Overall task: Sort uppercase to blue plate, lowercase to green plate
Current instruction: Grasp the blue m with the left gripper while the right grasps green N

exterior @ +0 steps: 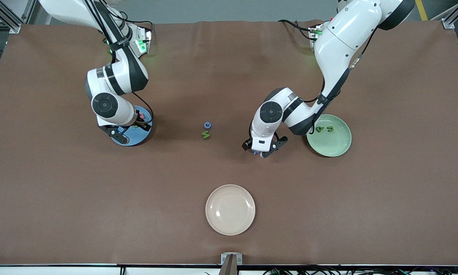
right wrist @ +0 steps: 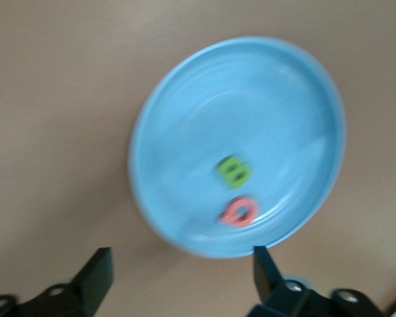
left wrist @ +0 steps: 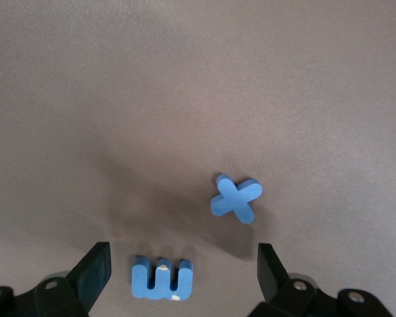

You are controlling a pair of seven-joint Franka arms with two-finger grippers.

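Blue plate (right wrist: 185, 132) at the right arm's end holds green B (right wrist: 234, 171) and red Q (right wrist: 238, 212); right gripper (right wrist: 178, 274) hangs over it, jaws released. Green plate (exterior: 337, 147) holds two green letters (probably lowercase). Left gripper (left wrist: 183, 271), jaws wide, straddles the blue three-pronged letter (left wrist: 162, 279); blue x (left wrist: 235, 198) lies just beside.

A brown table (exterior: 229, 76) carried three plates: a blue plate (exterior: 135, 140) toward the right arm's end, a green plate (exterior: 334, 147) toward the left arm's end, and a cream plate (exterior: 230, 209) near the camera-side edge. Mid-table lay a blue letter (exterior: 207, 125) just beside a green letter (exterior: 206, 134), plus a blue x (left wrist: 235, 197) near a blue three-pronged letter (left wrist: 162, 278).
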